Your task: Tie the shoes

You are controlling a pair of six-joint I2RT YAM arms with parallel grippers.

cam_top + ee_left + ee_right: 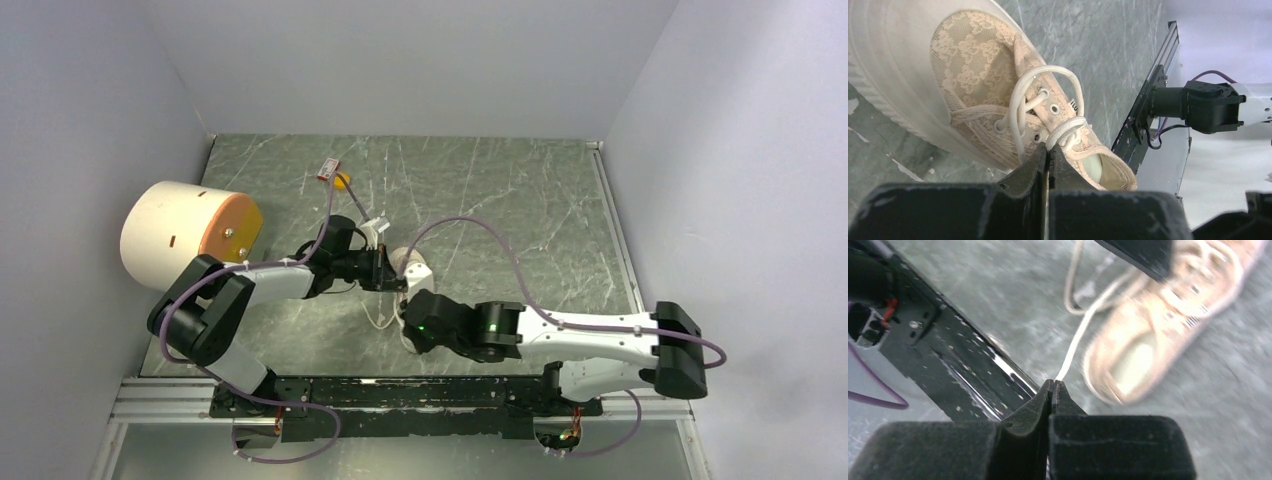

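Note:
The small cream lace-patterned sneaker (978,90) lies on the grey table; in the top view only its toe (413,263) shows between the two arms. My left gripper (1049,150) is shut on a loop of white lace (1066,131) just above the shoe's eyelets, near the opening. In the top view my left gripper (388,268) sits over the shoe. My right gripper (1053,384) is shut on the other white lace (1075,345), which runs taut from its tips up to the blurred shoe (1158,325). In the top view my right gripper (410,325) is over the heel half of the shoe.
A large cream-and-orange cylinder (190,236) lies at the left. A small orange piece with a tag (336,177) lies at the back. The black rail (973,360) at the table's near edge is close beside my right gripper. Walls close in on both sides.

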